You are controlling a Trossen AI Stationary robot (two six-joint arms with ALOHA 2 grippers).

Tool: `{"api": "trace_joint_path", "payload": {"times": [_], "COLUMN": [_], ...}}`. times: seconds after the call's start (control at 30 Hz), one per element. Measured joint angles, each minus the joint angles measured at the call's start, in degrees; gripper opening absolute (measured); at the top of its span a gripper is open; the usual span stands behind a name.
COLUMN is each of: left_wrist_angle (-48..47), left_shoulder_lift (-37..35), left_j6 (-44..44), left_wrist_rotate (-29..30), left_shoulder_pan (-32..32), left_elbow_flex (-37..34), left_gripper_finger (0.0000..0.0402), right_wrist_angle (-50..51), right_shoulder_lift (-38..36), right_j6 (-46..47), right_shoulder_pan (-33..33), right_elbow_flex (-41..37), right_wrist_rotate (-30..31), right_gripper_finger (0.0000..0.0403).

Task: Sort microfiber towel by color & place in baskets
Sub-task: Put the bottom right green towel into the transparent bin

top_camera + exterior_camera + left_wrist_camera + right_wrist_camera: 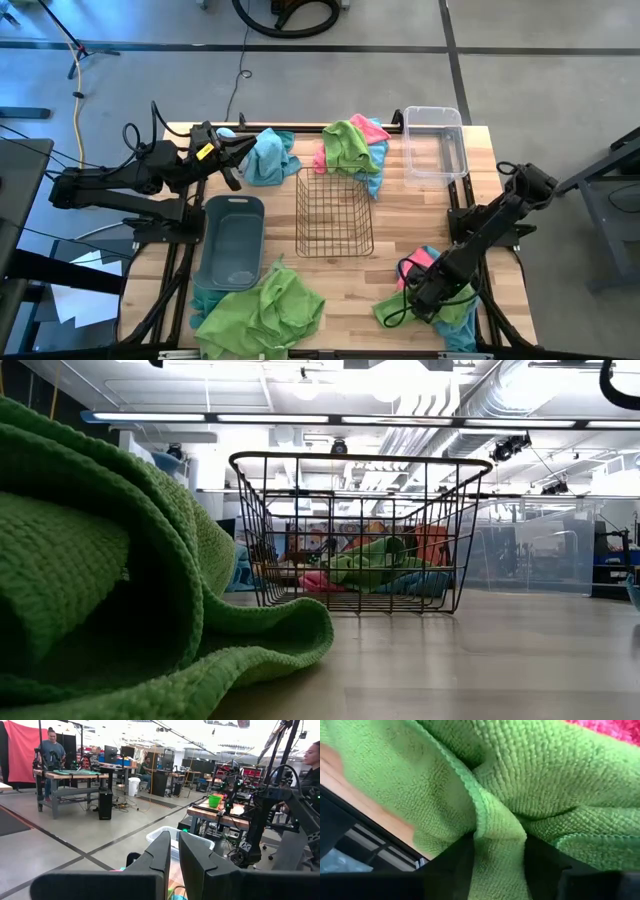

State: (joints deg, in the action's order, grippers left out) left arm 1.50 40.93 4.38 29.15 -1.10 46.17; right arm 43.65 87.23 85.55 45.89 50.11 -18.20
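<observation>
Green towel fold (500,827) fills the right wrist view, bunched between the right gripper's (497,855) two fingers: jaws part-open and closing around the ridge of cloth, grip not confirmed yet. From above, right gripper (432,293) sits low on the near-right pile of green, pink (422,259) and teal cloth.

For this step: finish the squeeze on green only, pink lies right alongside. Lift straight up, check nothing drags along, then carry to the chosen basket.

Left gripper (232,165) waits at far left with fingers together, holding nothing, just beside a teal towel (270,156).

Surface: pale wood table (400,215). Wire basket (334,212) in the middle, grey-blue tub (231,240) to its left, clear bin (434,143) far right; all three look empty. More towels: mixed pile (352,145) behind the wire basket, big green heap (262,312) near-left.

Room: open workshop, concrete floor, workbenches, a person standing by a bench (52,750).
</observation>
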Motion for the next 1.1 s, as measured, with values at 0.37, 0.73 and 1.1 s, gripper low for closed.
{"api": "trace_joint_path", "payload": {"times": [0.37, 0.73, 1.1], "left_wrist_angle": [-0.12, -0.19, -0.17], "left_shoulder_lift": [0.02, 0.02, 0.02], "left_j6": [0.39, -1.08, -1.05], "left_wrist_rotate": [0.04, 0.22, 0.22], "left_shoulder_pan": [0.01, 0.01, 0.00], "left_elbow_flex": [0.00, 0.00, 0.00], "left_gripper_finger": [0.0027, 0.0027, 0.0027], "right_wrist_angle": [0.32, 7.47, 8.48], "right_shoulder_lift": [-7.97, -22.98, -29.72], "right_j6": [-12.20, -28.04, -50.34], "right_shoulder_pan": [-0.13, -1.72, -7.10], "right_elbow_flex": [4.38, 17.97, 28.69], "right_wrist_rotate": [-1.39, 13.65, 35.81], "right_gripper_finger": [0.0005, 0.0002, 0.0001]}}
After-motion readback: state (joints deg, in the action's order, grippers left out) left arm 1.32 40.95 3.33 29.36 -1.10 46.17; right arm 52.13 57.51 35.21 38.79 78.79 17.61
